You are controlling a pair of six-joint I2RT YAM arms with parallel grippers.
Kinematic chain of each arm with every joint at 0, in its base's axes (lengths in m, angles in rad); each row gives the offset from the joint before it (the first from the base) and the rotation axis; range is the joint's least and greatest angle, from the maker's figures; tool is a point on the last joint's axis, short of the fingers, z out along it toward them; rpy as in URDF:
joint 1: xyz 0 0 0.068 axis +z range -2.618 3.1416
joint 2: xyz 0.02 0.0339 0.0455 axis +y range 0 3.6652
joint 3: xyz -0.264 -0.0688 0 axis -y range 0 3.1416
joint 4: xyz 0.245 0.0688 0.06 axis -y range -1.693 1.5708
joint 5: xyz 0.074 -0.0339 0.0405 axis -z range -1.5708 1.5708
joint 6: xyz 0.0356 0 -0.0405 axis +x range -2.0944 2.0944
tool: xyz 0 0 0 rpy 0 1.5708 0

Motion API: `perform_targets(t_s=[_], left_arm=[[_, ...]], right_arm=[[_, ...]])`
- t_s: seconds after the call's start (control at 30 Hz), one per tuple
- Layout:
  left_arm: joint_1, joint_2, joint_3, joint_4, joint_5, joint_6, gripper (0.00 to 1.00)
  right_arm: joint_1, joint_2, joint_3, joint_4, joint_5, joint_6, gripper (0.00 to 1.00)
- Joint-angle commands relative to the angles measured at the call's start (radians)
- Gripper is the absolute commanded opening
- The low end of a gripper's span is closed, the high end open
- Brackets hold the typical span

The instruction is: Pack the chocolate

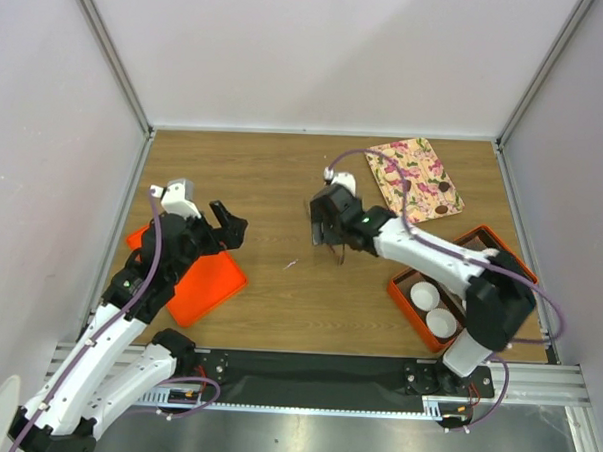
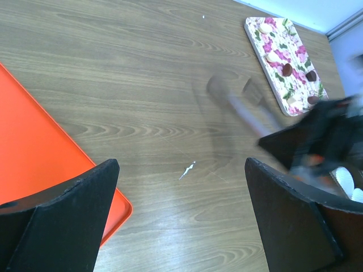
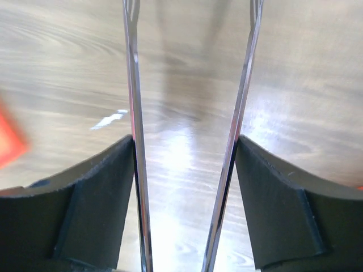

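The chocolate [image 1: 442, 188] lies as small dark brown pieces on a flowered tray [image 1: 404, 165] at the back right; the left wrist view shows chocolate [image 2: 287, 69] on that tray [image 2: 278, 45] too. My right gripper [image 1: 331, 227] hovers over the table's middle, left of the tray. Its fingers press on the two arms of metal tongs [image 3: 133, 85]; the tongs' tips are out of frame in the wrist view, where the gripper [image 3: 184, 141] looks down at bare wood. My left gripper [image 1: 229, 223] is wide open and empty over the wood [image 2: 181, 170].
An orange box [image 1: 410, 313] at the right front holds white paper cups [image 1: 425, 295]. An orange lid [image 1: 204, 287] lies flat at the left, beside my left gripper. A small white scrap [image 1: 291, 265] lies on the wood between the arms. Walls enclose three sides.
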Motion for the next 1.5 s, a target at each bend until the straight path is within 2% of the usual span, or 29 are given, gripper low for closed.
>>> perform_targets(t_s=[0.0,0.3,0.4,0.53,0.57,0.8,0.87,1.17,1.47], left_arm=[[0.004,0.018,0.026,0.043,0.018,0.024,1.0],[0.004,0.072,0.031,0.045,0.081,0.047,1.0],[0.004,0.098,0.029,0.043,0.145,0.075,1.0],[0.004,0.13,0.028,0.051,0.26,0.112,1.0],[0.004,0.142,0.031,0.05,0.288,0.115,1.0],[0.004,0.166,0.035,0.036,0.32,0.132,1.0],[0.004,0.167,0.034,0.031,0.319,0.139,1.0],[0.004,0.158,0.022,0.037,0.331,0.144,1.0],[0.004,0.166,0.025,0.04,0.328,0.142,1.0]], right_arm=[[-0.04,-0.121,0.094,-0.158,-0.141,-0.09,0.73],[-0.088,-0.21,0.172,-0.306,-0.218,-0.126,0.66],[-0.14,-0.233,0.158,-0.307,-0.244,-0.158,0.64],[-0.291,-0.255,0.152,-0.3,-0.276,-0.173,0.61],[-0.362,-0.255,0.158,-0.298,-0.296,-0.179,0.61],[-0.528,-0.167,0.224,-0.391,-0.225,-0.207,0.58],[-0.546,-0.161,0.22,-0.401,-0.215,-0.213,0.56],[-0.611,-0.166,0.151,-0.376,-0.233,-0.238,0.55],[-0.643,-0.15,0.08,-0.287,-0.285,-0.244,0.52]])
